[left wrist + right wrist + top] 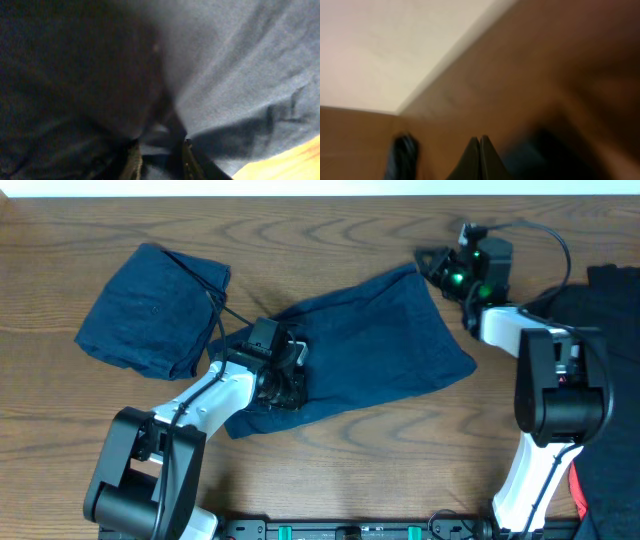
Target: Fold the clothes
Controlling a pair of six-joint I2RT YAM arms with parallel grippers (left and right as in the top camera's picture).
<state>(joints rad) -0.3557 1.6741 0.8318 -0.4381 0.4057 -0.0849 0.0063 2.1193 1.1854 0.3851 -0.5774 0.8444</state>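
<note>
Two navy clothes lie on the wooden table. One pair of shorts (150, 310) sits folded at the left. The other pair (390, 340) is spread in the middle and fills the left wrist view (235, 75). My left gripper (285, 385) is pressed down on that pair's left end. Its fingers (134, 162) stand a little apart with a fold of cloth between them, too dark and blurred to show a pinch. My right gripper (435, 268) hovers at that pair's far right corner. It (480, 139) is shut with nothing between its tips.
A pile of dark cloth (610, 290) lies at the right edge, behind the right arm's base (555, 390). The table's far edge (320, 194) meets a white wall. A thin cable (232, 312) runs from the left arm over the folded pair.
</note>
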